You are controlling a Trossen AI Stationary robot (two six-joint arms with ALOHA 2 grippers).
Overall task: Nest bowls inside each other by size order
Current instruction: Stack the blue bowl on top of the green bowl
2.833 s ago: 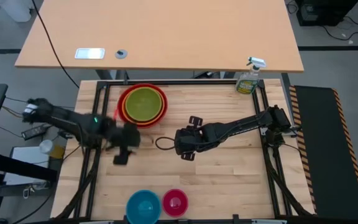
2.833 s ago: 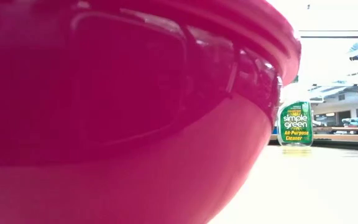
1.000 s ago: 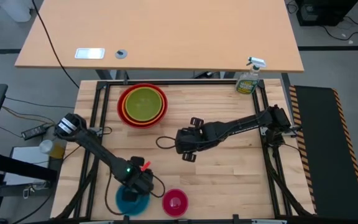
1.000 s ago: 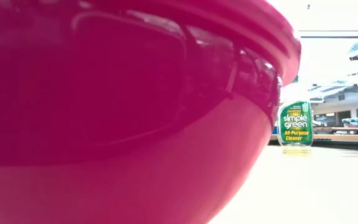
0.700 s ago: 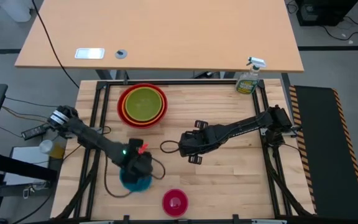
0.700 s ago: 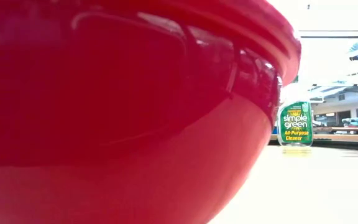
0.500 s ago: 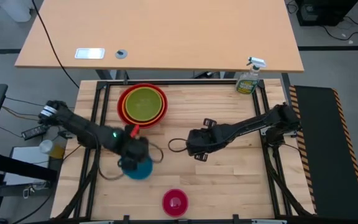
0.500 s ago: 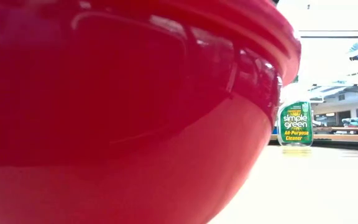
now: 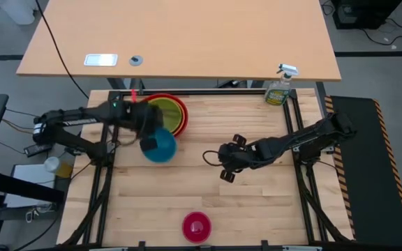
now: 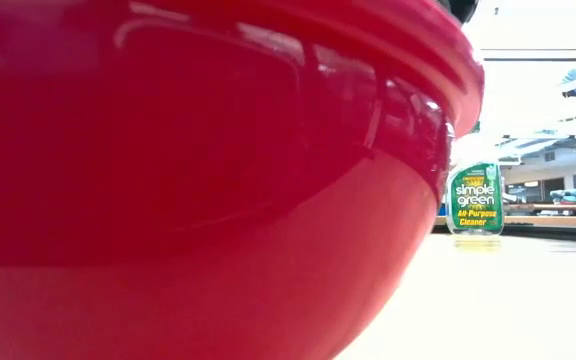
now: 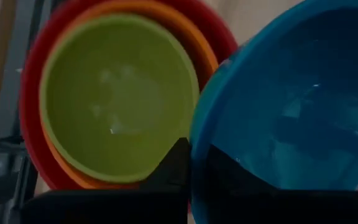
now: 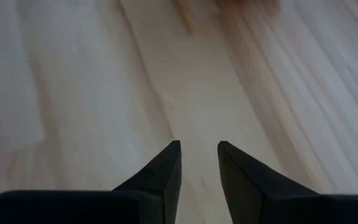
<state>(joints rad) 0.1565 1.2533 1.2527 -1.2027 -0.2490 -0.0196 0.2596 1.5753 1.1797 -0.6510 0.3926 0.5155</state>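
The blue bowl (image 9: pixel 159 146) is held by its rim in the left gripper (image 9: pixel 147 132), clamped, just beside the red, orange and yellow-green stack (image 9: pixel 167 111) on the pale wooden table (image 9: pixel 257 202). The right gripper (image 9: pixel 229 162) is seen slightly parted and empty over bare wood; the pink bowl (image 9: pixel 197 226) is left near the front edge. A green cleaner bottle (image 9: pixel 280 88) stands at a far corner, with a second tabletop (image 9: pixel 187 35) beyond.

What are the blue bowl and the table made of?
The blue bowl, held by the left gripper, looks like glossy plastic: smooth, with soft reflections inside. The table looks like pale wood, going by its plank lines and grain.
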